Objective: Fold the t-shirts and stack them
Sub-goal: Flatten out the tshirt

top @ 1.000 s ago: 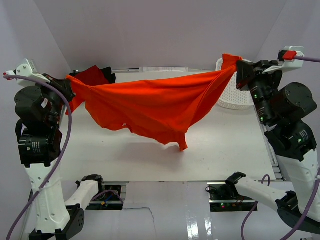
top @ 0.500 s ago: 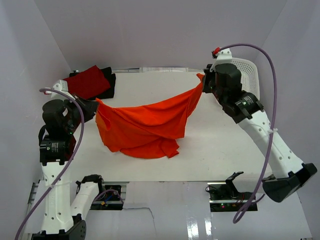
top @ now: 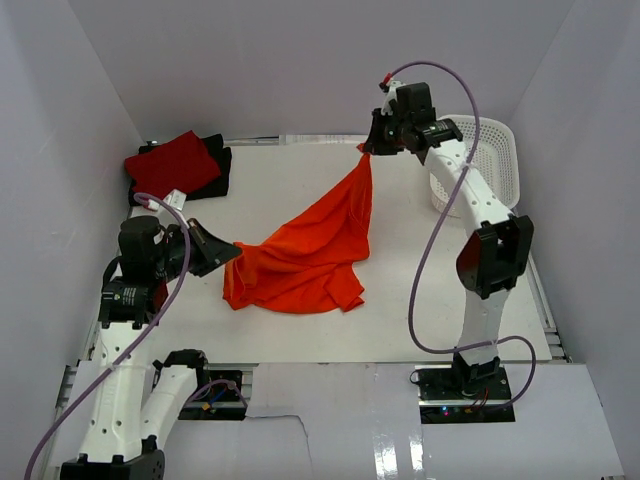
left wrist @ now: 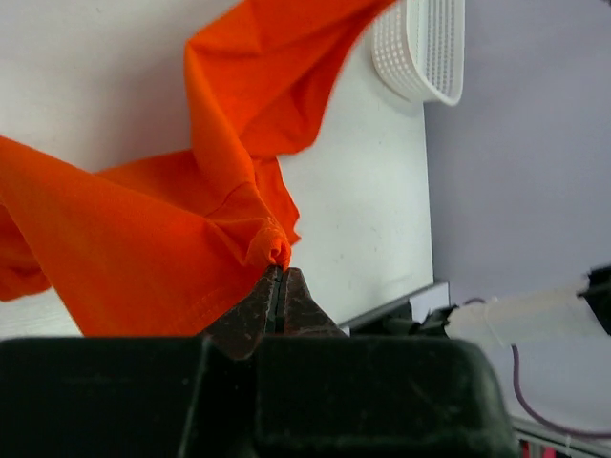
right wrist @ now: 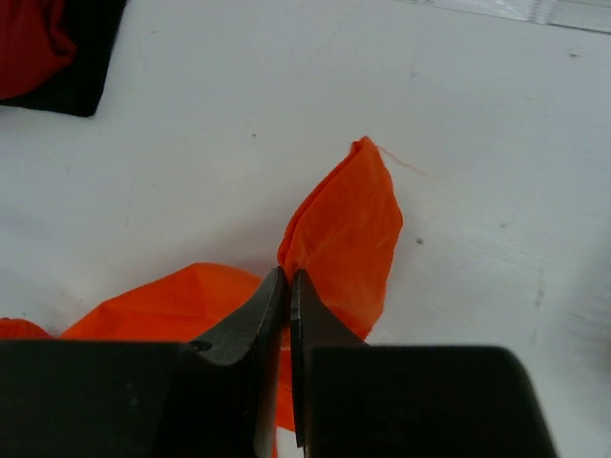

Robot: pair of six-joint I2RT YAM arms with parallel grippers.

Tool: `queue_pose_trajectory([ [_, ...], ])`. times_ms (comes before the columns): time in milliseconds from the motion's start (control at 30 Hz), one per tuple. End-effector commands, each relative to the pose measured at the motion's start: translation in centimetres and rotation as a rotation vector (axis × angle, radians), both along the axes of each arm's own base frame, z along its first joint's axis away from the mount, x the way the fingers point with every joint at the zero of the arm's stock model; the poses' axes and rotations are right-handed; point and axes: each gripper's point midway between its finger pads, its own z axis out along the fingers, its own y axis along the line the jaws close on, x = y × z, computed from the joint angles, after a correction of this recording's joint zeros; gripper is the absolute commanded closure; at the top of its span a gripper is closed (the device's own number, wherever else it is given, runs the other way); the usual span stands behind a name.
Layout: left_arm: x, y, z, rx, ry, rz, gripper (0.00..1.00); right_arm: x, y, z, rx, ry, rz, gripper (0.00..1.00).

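The orange t-shirt (top: 305, 255) hangs between both grippers, and its lower bulk rests crumpled on the table's middle. My left gripper (top: 232, 254) pinches one corner well above the table at the left; in the left wrist view the cloth (left wrist: 143, 248) bunches at the shut tips (left wrist: 278, 272). My right gripper (top: 368, 148) holds the opposite corner high near the back. In the right wrist view its tips (right wrist: 288, 277) are shut on an orange fold (right wrist: 348, 229). At the back left, a folded crimson t-shirt (top: 173, 165) lies on a black t-shirt (top: 219, 172).
A white perforated basket (top: 484, 165) stands at the back right, close beside the right arm. White walls enclose the table (top: 420, 290) on three sides. The basket (left wrist: 420, 48) also shows in the left wrist view.
Both arms swung inward and forward from a wide, high spread. The taut orange t-shirt has slackened and its lower part now lies on the table; the left gripper came lower, the right moved toward the back centre.
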Motion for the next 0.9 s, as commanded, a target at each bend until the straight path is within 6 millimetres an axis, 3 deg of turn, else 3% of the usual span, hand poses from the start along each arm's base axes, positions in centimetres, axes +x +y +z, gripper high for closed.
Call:
queue_pose_trajectory([
  [0,-2.2,-1.8,0.7,-0.052,0.029,-0.12,1.0,0.4,4.6,1.2,0.123,0.013,0.159,0.92],
  [100,-3.6,-2.9,0.4,-0.094,0.083,-0.189,1.0,1.2,8.8,0.8,0.19,0.036,0.261,0.92],
  [200,-4.2,-3.6,0.3,-0.123,0.114,-0.234,1.0,0.0,13.2,0.0,0.255,0.071,0.381,0.92],
  [267,-4.4,-4.2,0.1,-0.125,0.132,-0.264,1.0,-1.8,16.2,0.0,0.292,0.062,0.468,0.92],
  [300,-4.4,-4.4,0.0,-0.122,0.14,-0.273,1.0,-2.6,17.1,-1.1,0.297,0.085,0.495,0.92],
  [367,-4.7,-5.9,-0.6,-0.101,0.181,-0.32,1.0,-6.1,21.2,-0.9,0.339,0.105,0.627,0.92],
  [400,-4.3,-5.7,-0.7,-0.086,0.174,-0.294,1.0,-5.9,21.4,-0.7,0.342,0.095,0.63,0.92],
  [433,-4.8,-7.1,-0.7,-0.088,0.187,-0.34,1.0,-7.7,23.2,-0.4,0.354,0.1,0.69,0.92],
  [467,-4.5,-7.6,-1.0,-0.078,0.189,-0.333,1.0,-8.2,24.2,-0.8,0.354,0.105,0.708,0.92],
  [500,-4.6,-8.6,-1.1,-0.074,0.193,-0.346,1.0,-8.7,24.9,-0.7,0.354,0.099,0.722,0.92],
  [567,-6.2,-12.4,-1.1,-0.054,0.211,-0.436,1.0,-9.8,26.1,-0.5,0.369,0.102,0.74,0.92],
  [600,-8.0,-14.9,-1.2,0.001,0.179,-0.485,1.0,-10.4,26.6,-0.4,0.398,0.113,0.771,0.92],
  [633,-8.6,-17.0,-2.3,0.045,0.216,-0.49,1.0,-10.7,26.8,-0.7,0.421,0.149,0.775,0.92],
  [667,-9.2,-18.9,-1.0,0.055,0.179,-0.509,1.0,-11.1,27.0,-0.5,0.439,0.162,0.799,0.92],
  [700,-11.1,-20.7,-1.1,0.105,0.154,-0.55,1.0,-12.0,27.3,-0.3,0.461,0.181,0.849,0.92],
  [767,-11.5,-23.0,-1.1,0.143,0.155,-0.558,1.0,-13.1,27.5,0.1,0.487,0.2,0.909,0.92],
  [867,-12.2,-23.5,-0.1,0.126,0.117,-0.572,1.0,-15.0,27.1,0.5,0.528,0.243,1.002,0.92],
])
